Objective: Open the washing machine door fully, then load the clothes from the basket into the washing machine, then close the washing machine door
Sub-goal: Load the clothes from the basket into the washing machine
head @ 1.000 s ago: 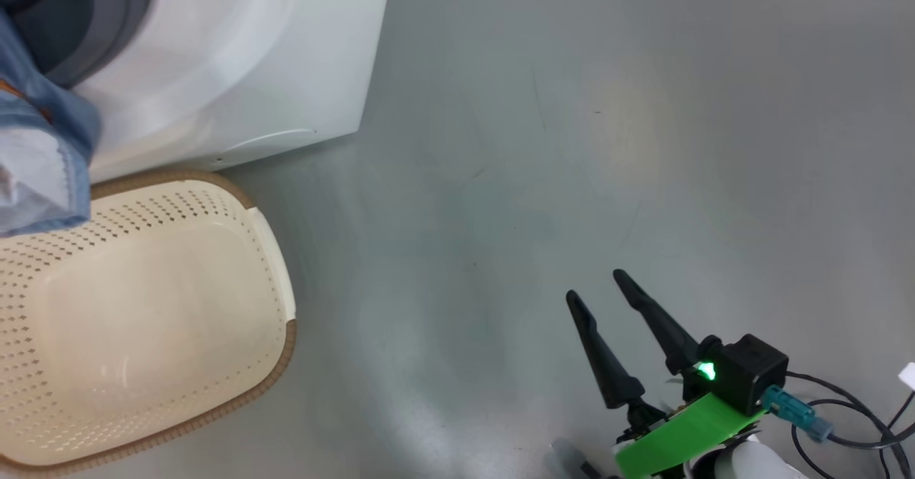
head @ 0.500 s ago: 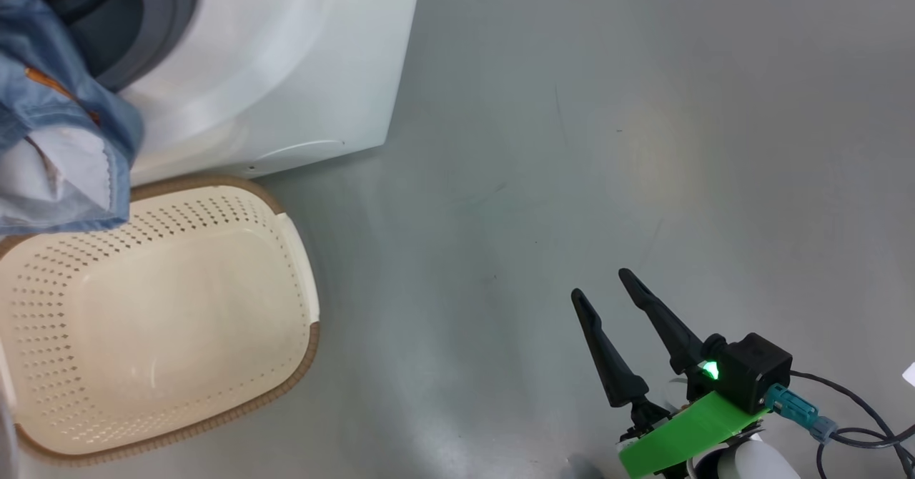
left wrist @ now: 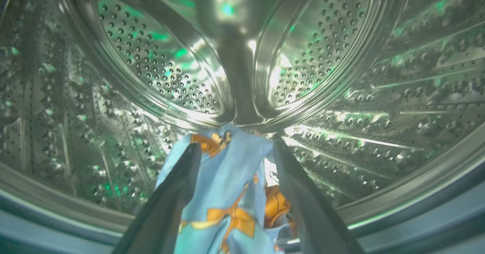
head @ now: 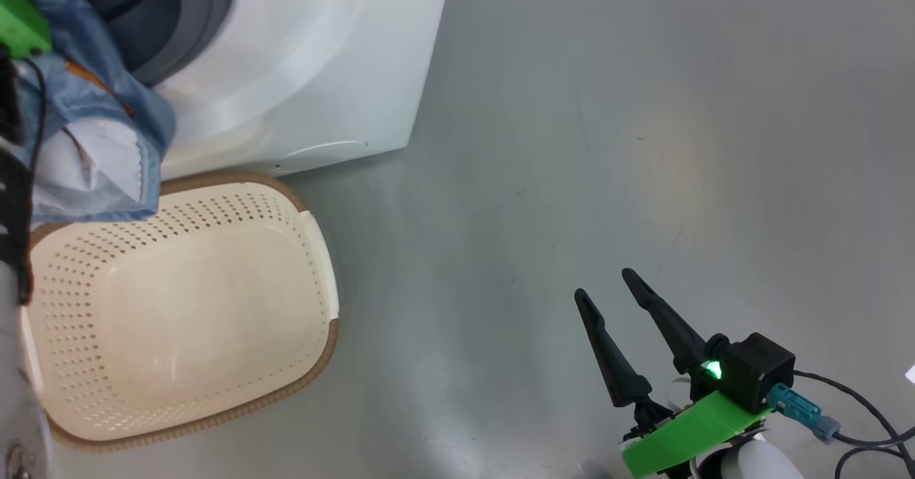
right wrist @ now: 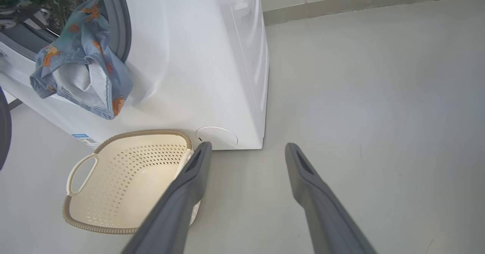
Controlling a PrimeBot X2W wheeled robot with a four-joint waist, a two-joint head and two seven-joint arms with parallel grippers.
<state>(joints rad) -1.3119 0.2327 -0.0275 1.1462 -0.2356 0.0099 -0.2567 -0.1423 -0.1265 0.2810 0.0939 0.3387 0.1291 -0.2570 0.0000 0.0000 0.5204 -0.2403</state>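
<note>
The left gripper [left wrist: 237,146] holds its fingers apart inside the washing machine [head: 307,71] so the blue clothes [left wrist: 227,178] can drop, while the right gripper [head: 605,284] waits, fingers apart too.

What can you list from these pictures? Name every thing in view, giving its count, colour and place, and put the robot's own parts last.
washing machine: one, white, standing on the floor, its opening uncovered
drum: one, shiny perforated steel, inside the machine
garment: at least one, light blue with orange print, draped out of the opening over the machine's front
basket: one, cream with a brown rim, on the floor against the machine's front, nothing in it
label sticker: one, blue and white, low on the machine's front
floor: one, grey
left gripper: one, dark fingers, open, inside the drum with the garment between its fingers
right gripper: one, dark fingers, open, above the floor to the right of the basket
</note>
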